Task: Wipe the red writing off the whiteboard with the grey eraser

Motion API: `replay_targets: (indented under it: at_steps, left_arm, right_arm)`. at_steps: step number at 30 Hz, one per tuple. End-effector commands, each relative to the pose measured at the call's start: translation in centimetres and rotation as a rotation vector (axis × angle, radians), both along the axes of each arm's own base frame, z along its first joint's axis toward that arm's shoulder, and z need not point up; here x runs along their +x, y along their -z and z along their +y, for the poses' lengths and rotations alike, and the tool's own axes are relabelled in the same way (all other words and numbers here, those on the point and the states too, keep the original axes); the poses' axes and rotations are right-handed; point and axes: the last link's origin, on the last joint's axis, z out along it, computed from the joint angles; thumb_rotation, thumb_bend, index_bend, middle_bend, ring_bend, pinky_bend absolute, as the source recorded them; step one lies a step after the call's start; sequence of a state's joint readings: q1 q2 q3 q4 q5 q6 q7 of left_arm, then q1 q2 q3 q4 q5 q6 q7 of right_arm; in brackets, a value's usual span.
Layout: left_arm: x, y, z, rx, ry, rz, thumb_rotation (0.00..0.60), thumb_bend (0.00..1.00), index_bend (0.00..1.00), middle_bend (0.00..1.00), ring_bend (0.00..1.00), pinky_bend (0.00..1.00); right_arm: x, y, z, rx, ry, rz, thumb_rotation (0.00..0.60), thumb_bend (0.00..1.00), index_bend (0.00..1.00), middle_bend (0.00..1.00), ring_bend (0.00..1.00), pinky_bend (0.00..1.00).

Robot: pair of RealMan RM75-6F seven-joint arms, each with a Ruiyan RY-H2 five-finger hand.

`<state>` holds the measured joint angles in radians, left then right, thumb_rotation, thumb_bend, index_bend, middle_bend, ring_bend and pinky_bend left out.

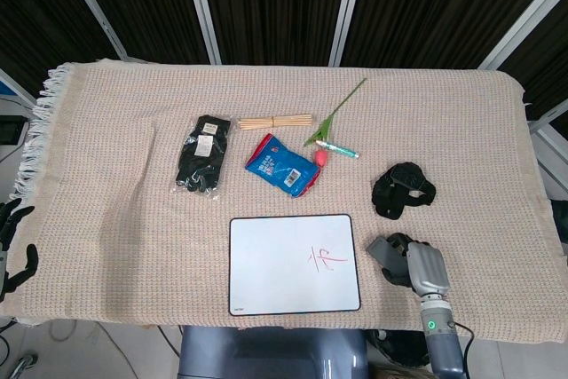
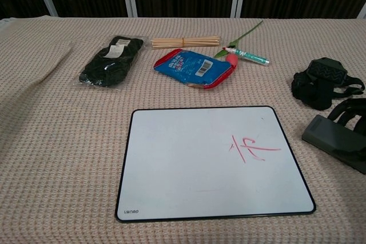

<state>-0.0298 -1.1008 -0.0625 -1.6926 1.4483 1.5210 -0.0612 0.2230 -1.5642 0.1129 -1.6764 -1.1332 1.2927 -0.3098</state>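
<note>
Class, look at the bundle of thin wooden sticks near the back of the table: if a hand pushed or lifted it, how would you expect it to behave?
The bundle of sticks looks slender and pale, so probably light. A band appears to bind its middle, so it would likely move as one. Round sticks could roll on the woven cloth, though the weave may slow them.

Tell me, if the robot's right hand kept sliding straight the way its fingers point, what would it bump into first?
The right hand already has its fingers on the grey eraser. They point up and left, so going on, it would probably push the eraser toward the whiteboard, though the exact line is hard to judge.
</note>
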Motion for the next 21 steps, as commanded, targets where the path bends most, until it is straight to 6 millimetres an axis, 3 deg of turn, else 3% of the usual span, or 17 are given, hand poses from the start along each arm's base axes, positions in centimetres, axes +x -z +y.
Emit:
replay_targets:
  at_steps: [1,9,21]
  left_arm:
    - [0.0,0.0,0.0,0.001,-0.001,0.000,0.600,0.56,0.17,0.05,0.00,0.08]
    - [0.0,0.0,0.0,-0.002,-0.004,0.000,0.600,0.56,0.17,0.05,0.00,0.08]
    - [0.0,0.0,0.0,-0.001,-0.003,-0.002,0.600,0.56,0.17,0.05,0.00,0.08]
  right_arm:
    - [0.0,0.0,0.0,-0.001,-0.001,0.004,0.600,0.36,0.40,0.45,0.48,0.39]
    - [0.3,-0.2,-0.5,-0.002,-0.021,-0.003,0.600,0.39,0.41,0.48,0.51,0.43]
    - [3.1,-1.6,-3.7,-0.026,-0.143,-0.032,0.600,0.40,0.42,0.49,0.52,0.45]
